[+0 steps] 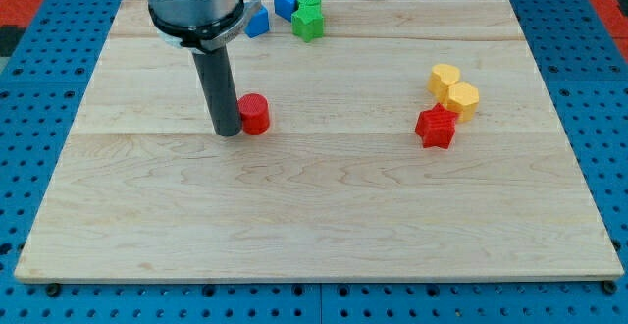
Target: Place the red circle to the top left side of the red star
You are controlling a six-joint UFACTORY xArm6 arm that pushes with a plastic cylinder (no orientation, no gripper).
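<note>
The red circle (pixel 255 114) is a small red cylinder left of the board's middle. The red star (pixel 437 127) sits at the view's right, well apart from the circle. My tip (pixel 227 132) rests on the board just left of the red circle, touching or nearly touching its left side. The dark rod rises from there to the arm's grey collar at the view's top left.
A yellow heart (pixel 444 78) and a yellow hexagon (pixel 460 98) sit just above and right of the red star, close to it. Two blue blocks (pixel 286 0) (pixel 257 22) and two green blocks (pixel 309 0) (pixel 307 24) cluster at the top edge of the wooden board (pixel 314 216).
</note>
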